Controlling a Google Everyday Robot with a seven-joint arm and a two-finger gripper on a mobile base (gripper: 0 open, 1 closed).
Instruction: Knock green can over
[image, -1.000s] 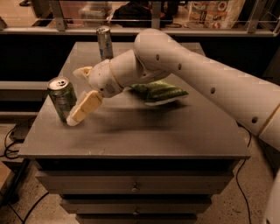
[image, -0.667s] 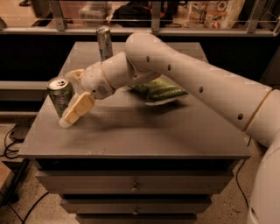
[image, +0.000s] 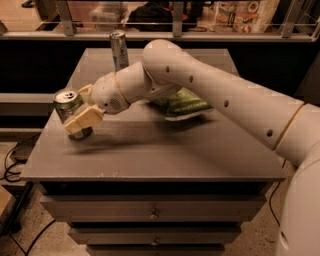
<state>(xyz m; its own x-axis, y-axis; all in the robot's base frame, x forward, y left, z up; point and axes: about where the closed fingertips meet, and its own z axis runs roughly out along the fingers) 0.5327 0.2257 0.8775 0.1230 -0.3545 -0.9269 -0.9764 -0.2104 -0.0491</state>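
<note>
My gripper (image: 81, 107) sits low over the left side of the table (image: 150, 155), its two cream fingers (image: 84, 120) partly open and closing. The nearer finger lies across the lower front of the green can (image: 69, 107) and looks to be touching it. The can stands just left of the gripper, close to the table's left edge. Its long axis is close to upright, and the silver top seems to lean slightly left, away from the gripper. With contact already made low on the right side, I judge that a further push left would tip it toward that edge. Nothing stands on that side to block the fall, though the can could roll off. Behind the gripper, the white arm (image: 210, 90) runs back to the right across the table. A slim silver can (image: 118, 47) stands upright at the far side, well apart from the green can. A green chip bag (image: 185, 104) lies mid-table, partly hidden behind the arm. Neither is in the way of a leftward push. Drawers (image: 152, 215) sit below the tabletop.
</note>
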